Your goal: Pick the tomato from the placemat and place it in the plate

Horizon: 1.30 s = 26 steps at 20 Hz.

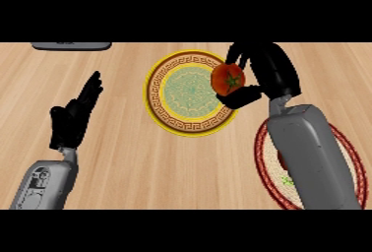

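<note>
Looking down from the head view, these were the particulars:

Tomato: one round red tomato [228,78] with a dark green star-shaped stem mark on its face showed a smooth skin, orange at its upper edge.

Tomato's place: it sat over the right rim of the plate, between the fingers and thumb of the right hand; whether it touched the plate could not be told.

Right hand: the black right hand [270,69] was curled round the tomato, its fingers arching over the top and right, its thumb under the lower edge, so the fruit was pinched between them.

Right forearm: one grey forearm [312,157] ran up from the lower right and covered much of the placemat.

Plate: one round plate [169,106] had a yellow outer rim, a tan band with a dark brown key pattern and a pale green patterned centre; it lay on the counter near the top middle.

Placemat: one round woven placemat [270,172], tan with a dark red border, lay at the lower right, just beside the plate; a small green mark showed on it next to the forearm.

Left hand: the black left hand [76,115] rested at the left, fingers straight and pointing up, holding nothing, well apart from the plate.

Counter: one light wooden counter top [145,167] bore everything.

Grey object: one flat dark grey thing [71,46] was cut off at the upper left edge.
</note>
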Motion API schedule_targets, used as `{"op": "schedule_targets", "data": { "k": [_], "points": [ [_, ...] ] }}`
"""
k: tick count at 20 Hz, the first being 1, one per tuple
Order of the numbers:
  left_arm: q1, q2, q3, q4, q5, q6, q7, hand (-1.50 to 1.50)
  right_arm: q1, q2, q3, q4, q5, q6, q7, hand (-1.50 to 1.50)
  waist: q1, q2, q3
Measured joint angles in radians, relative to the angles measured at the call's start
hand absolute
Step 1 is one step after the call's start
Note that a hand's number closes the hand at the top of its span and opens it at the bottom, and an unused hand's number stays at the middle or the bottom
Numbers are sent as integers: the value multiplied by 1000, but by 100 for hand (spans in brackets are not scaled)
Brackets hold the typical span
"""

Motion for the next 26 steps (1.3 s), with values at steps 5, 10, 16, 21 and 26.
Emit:
{"op": "schedule_targets", "data": {
  "k": [5, 10, 16, 21, 26],
  "points": [
    [-4, -6, -1, -5, -2, -7, 14, 0, -117, 88, 36, 238, 54, -98, -11, 150, 7, 2, 0],
    [-12, -13, -5, -3, -11, -5, 14, 0, -228, 117, 86, 466, 121, -148, 16, 150, 15, 5, 0],
    [-28, -24, -8, 7, -18, -6, 3, 0, -278, 126, 100, 705, -19, -259, 6, -150, 35, 11, 0],
    [-58, -48, -24, 13, -33, 5, 18, 0, -319, 128, 126, 850, -162, -350, -66, -150, 49, 15, 1],
    [-40, -45, -23, 9, -29, -7, 4, 0, -330, 129, 93, 857, -331, -407, -168, -150, 53, 14, 1]
  ]
}}
